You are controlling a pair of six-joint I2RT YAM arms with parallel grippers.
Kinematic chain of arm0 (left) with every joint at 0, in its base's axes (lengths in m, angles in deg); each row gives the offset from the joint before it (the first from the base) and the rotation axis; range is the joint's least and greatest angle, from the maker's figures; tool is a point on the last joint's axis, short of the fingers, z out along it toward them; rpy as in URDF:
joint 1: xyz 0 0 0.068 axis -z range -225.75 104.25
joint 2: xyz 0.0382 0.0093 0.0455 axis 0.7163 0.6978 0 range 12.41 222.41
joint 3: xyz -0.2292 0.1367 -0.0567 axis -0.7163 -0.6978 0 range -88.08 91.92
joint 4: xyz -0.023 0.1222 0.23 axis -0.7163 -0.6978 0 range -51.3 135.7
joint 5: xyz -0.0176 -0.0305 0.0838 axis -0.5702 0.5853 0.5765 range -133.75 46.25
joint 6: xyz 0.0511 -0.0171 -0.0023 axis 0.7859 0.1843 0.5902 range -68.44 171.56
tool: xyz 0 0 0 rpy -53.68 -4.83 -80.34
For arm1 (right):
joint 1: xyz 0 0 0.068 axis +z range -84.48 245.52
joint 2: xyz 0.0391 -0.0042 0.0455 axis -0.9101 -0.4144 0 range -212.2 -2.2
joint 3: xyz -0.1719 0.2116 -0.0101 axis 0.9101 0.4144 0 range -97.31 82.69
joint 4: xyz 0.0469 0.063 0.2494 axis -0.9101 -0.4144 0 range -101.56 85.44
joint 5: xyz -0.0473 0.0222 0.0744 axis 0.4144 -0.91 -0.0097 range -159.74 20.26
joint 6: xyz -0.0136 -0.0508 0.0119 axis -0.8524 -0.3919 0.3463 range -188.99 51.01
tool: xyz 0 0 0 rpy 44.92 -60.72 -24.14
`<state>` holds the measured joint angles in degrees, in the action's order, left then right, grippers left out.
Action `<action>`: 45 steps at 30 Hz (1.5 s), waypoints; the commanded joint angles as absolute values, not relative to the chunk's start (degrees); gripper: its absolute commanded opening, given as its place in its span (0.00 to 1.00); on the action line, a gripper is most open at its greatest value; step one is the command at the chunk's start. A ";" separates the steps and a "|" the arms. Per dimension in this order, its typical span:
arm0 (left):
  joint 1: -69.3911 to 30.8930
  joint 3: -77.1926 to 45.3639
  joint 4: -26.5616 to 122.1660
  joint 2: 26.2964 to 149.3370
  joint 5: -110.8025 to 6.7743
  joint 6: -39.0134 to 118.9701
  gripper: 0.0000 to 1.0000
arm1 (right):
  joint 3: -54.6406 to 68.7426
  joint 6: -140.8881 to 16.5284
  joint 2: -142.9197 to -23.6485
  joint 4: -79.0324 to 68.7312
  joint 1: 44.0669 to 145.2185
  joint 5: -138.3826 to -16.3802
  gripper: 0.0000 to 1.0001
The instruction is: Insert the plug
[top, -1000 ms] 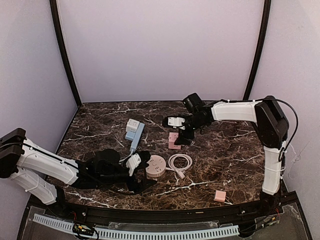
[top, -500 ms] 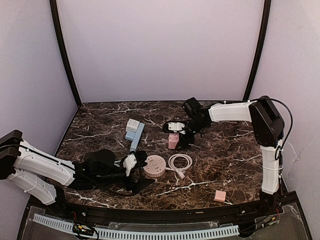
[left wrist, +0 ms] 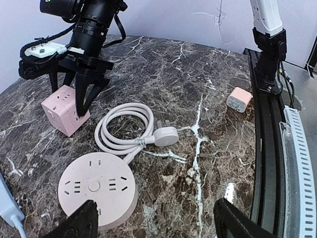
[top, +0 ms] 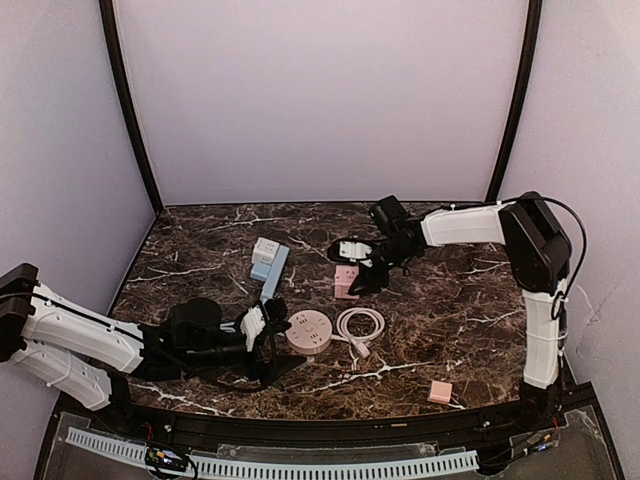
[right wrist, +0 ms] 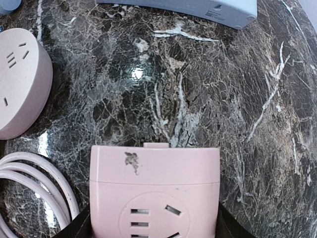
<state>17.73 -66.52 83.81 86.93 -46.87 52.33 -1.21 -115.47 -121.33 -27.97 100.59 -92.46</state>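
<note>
Plug [left wrist: 166,135] on table [left wrist: 213,64] ahead of gaping left gripper [left wrist: 153,225]; right gripper [left wrist: 68,101] straddles cube socket [right wrist: 154,188] nearby, grip unclear.

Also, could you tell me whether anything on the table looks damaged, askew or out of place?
Only small things: the pink cube socket has a dark scuff on one face, and a small pink adapter lies alone by the front edge, apart from the rest. Nothing looks spilled or broken.
</note>
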 commanded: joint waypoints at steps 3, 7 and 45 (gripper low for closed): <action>16.85 -66.59 83.11 83.48 -47.96 49.45 0.80 | 2.49 -113.21 -116.20 -23.07 100.23 -97.30 0.41; 16.83 -67.26 81.45 79.89 -46.54 48.42 0.85 | 6.09 -111.57 -110.25 -20.78 100.42 -102.22 0.36; 16.65 -35.68 41.87 85.07 -61.51 60.09 0.99 | 35.58 -86.37 -73.51 -3.35 115.39 -115.58 0.19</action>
<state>15.94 -39.07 44.92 82.39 -57.93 59.50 35.24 -87.76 -74.08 -5.97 113.94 -116.50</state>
